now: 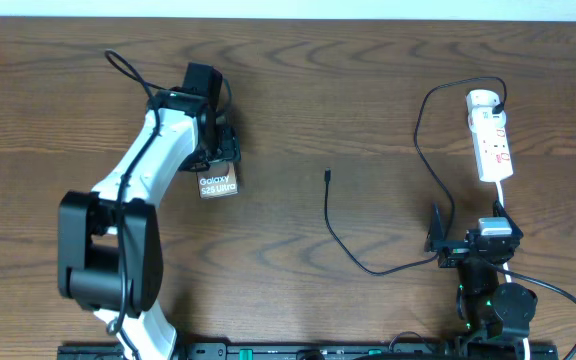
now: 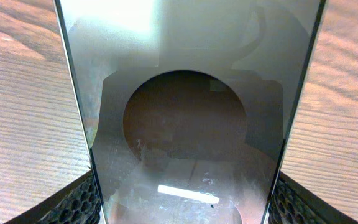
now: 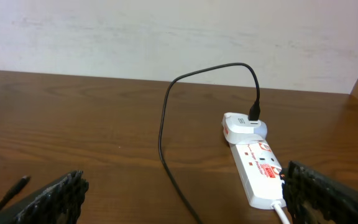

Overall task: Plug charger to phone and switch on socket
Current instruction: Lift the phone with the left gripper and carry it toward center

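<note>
Nearest the base, the right gripper [image 3: 185, 177] is raised above the table with its jaws wide apart and nothing between them, facing the far wall. Ahead of it the charger [image 1: 340, 240], a long thin black cable, curves across the dark wooden table [image 1: 388, 60]. Its small black connector tip [image 1: 327, 176] lies free mid-table, pointing towards the far edge. Further left, the left gripper [image 2: 185, 180] is clamped on the phone [image 1: 218, 184], a flat brown-bronze slab with white Galaxy lettering. The phone's far part is hidden under the wrist, so its long axis is hard to judge, and the wrist view gives only blurred reflections on its glossy face. Farthest, on the right, the socket [image 1: 492, 140], a white elongated power strip, runs near-to-far, its rounded end with the black plug [image 1: 496, 100] pointing away.
</note>
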`<state>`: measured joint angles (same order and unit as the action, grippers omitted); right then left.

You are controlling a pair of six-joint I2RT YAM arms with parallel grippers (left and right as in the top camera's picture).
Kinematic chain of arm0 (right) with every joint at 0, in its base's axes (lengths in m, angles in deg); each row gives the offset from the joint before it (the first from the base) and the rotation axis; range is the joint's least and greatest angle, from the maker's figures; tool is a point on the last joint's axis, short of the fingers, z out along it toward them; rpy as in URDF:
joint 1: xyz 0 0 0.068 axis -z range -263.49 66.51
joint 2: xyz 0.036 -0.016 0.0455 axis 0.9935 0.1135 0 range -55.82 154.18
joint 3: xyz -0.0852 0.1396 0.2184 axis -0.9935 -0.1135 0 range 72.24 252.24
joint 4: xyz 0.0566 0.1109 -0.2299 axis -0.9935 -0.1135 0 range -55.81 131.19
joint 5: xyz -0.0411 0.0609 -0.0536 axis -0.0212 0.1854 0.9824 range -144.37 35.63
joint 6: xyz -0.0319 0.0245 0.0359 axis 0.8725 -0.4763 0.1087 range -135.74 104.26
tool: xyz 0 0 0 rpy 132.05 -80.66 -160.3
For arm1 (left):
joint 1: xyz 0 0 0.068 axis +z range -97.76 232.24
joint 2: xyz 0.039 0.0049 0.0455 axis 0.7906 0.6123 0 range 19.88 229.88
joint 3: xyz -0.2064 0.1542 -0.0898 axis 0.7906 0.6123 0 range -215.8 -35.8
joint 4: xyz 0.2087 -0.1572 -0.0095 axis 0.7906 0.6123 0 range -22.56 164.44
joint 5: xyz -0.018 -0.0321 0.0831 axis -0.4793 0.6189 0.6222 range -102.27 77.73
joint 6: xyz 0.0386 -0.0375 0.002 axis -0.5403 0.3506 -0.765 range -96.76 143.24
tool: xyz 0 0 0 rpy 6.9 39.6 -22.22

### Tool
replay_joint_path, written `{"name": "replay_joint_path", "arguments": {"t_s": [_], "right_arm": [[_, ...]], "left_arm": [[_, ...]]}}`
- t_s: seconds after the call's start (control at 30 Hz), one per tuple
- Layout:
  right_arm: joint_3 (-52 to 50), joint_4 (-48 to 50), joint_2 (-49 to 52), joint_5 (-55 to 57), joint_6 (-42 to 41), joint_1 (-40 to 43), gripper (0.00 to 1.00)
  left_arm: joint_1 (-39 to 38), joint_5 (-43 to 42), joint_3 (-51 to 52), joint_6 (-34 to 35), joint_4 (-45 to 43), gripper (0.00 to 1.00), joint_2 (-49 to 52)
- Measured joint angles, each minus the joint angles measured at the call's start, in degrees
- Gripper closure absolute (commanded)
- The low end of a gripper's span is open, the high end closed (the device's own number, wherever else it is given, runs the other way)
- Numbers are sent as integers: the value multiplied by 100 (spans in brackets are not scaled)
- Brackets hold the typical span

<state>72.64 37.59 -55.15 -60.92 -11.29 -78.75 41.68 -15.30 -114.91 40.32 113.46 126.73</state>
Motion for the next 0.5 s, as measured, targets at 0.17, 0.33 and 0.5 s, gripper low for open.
{"name": "replay_joint_path", "arguments": {"t_s": [0.17,0.33,0.5], "right_arm": [[0,0,0,0,0,0,1],[0,0,0,0,0,0,1],[0,0,0,0,0,0,1]], "left_arm": [[0,0,0,299,-50,93,-356],[0,-2,0,990,-101,93,-715],[0,-162,0,1740,-101,93,-1051]]}}
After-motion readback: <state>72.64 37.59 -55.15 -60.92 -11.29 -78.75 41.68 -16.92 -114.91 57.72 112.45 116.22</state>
